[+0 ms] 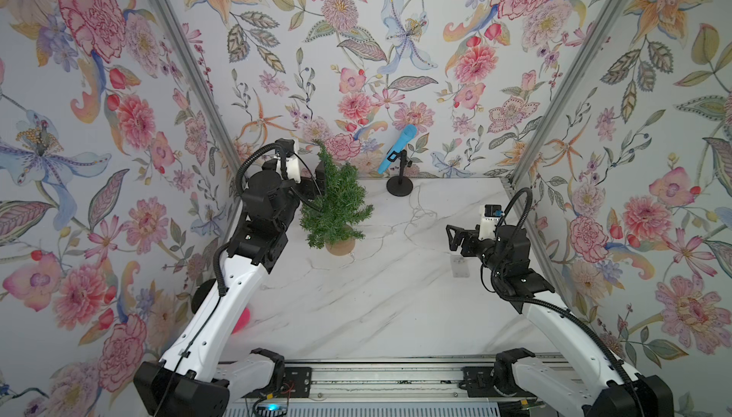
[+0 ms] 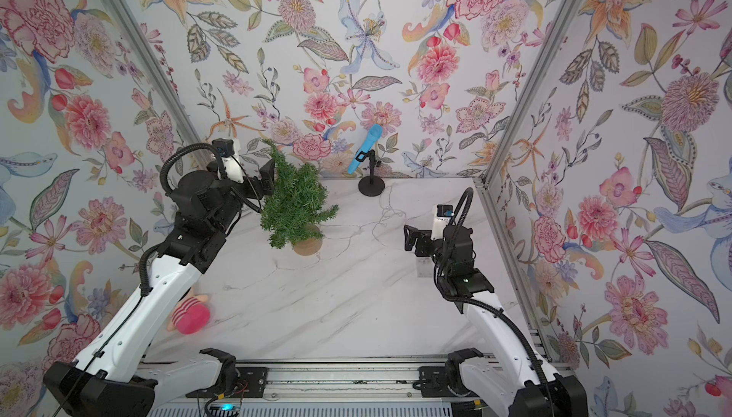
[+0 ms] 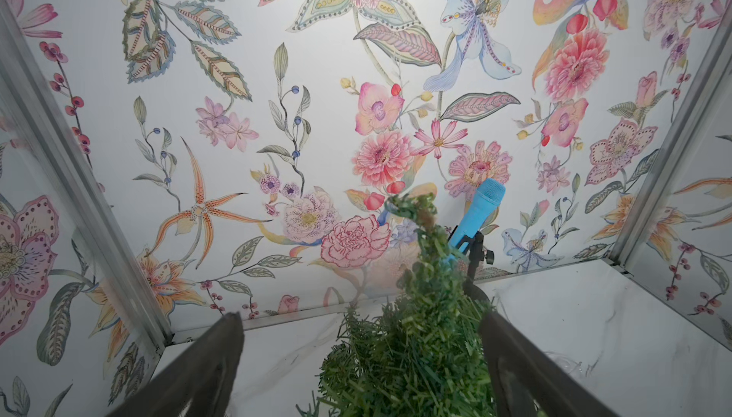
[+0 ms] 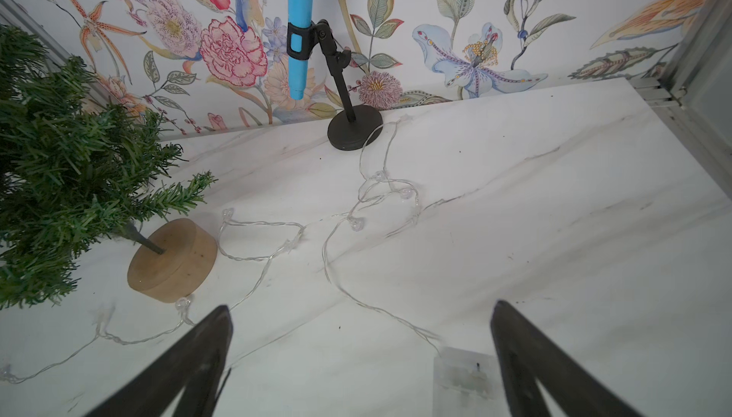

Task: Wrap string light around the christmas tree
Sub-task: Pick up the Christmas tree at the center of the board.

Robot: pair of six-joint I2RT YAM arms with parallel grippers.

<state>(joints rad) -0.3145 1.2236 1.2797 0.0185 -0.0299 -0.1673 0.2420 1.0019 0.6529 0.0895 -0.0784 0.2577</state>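
We see left tool [image 3: 360,316] spread wide and facing the christmas tree [image 3: 416,355], right tool [image 4: 361,306] spread well above the string light [image 4: 356,223] lying loose on the surface [image 4: 554,237].

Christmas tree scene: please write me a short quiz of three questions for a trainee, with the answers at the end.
1. True or false: the string light is already wound around the christmas tree.
2. What stands between the open jaws of the left gripper? A the christmas tree; B the string light; C nothing.
3. Fill in: the jaws of the right gripper are ____, and they hold nothing.
Key: 1 false; 2 C; 3 open.
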